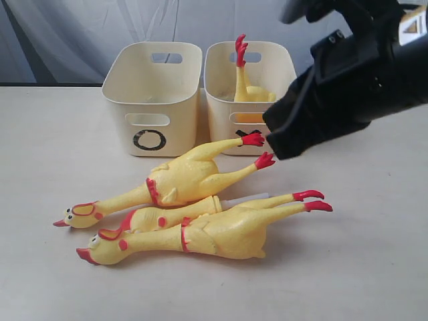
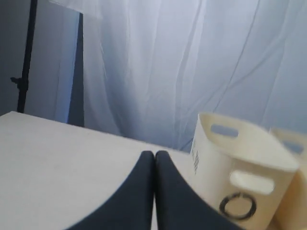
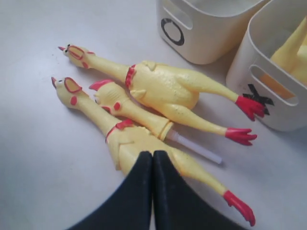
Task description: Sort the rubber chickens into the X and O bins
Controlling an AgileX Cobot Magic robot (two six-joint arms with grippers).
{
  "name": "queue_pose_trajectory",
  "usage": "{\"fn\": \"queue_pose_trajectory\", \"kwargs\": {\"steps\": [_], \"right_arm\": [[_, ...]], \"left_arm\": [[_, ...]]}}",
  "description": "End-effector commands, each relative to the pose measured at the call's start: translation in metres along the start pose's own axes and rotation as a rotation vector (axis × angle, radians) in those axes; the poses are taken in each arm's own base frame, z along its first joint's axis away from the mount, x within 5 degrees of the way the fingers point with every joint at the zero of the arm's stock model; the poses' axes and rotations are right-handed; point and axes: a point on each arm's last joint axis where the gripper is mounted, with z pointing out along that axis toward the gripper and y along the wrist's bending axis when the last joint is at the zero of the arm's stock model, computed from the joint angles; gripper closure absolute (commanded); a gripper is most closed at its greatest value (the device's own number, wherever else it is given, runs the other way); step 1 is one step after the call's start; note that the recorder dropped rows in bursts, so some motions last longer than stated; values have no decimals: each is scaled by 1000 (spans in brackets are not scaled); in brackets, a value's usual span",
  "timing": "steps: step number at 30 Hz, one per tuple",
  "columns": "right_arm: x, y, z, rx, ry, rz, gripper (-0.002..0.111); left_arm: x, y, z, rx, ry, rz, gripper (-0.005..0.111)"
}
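Your right claw (image 3: 153, 157) sits closed and empty above three chickens (image 3: 136, 114) lying together on the table (image 1: 53, 140), its arm (image 1: 354, 73) masking part of the X bin (image 1: 219, 63), where a headless body (image 1: 245, 88) stands. Left claw (image 2: 154, 156): closed, empty, well away from the O bin (image 1: 120, 117).

The right arm (image 1: 374, 67) is a bulky run of matte black, blocky housings with rounded edges, and a small pale panel (image 1: 411, 23) shows near its far end. The right end effector (image 3: 152, 155) has two smooth black fingers (image 3: 136, 191), broad-based and tapering to rounded tips. The left end effector (image 2: 154, 154) looks the same, with only a thin seam between its fingers.
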Motion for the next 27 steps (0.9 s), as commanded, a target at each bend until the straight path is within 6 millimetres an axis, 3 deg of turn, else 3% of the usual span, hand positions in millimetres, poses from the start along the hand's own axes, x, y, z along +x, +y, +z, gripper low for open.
{"fn": "queue_pose_trajectory", "kwargs": {"steps": [1, 3, 8, 12, 17, 22, 27], "right_arm": [[22, 6, -8, -2, 8, 8, 109], [34, 8, -13, 5, -7, 9, 109], [57, 15, -31, 28, -88, 29, 109], [68, 20, -50, 44, -178, 23, 109], [71, 24, -67, 53, -247, 14, 109], [73, 25, -72, 53, -259, 12, 109], [73, 26, -72, 40, -251, 21, 109]], "left_arm": [[-13, 6, -2, -45, -159, -234, 107], [-14, 7, -2, -48, -170, -350, 107], [-6, -3, -1, 14, -9, -376, 107], [-44, -20, -8, 104, -32, -322, 107], [-64, -44, 6, 239, 155, -98, 107], [-61, -71, 30, 563, 330, 197, 107], [-52, -75, 57, 673, 425, 315, 107]]}}
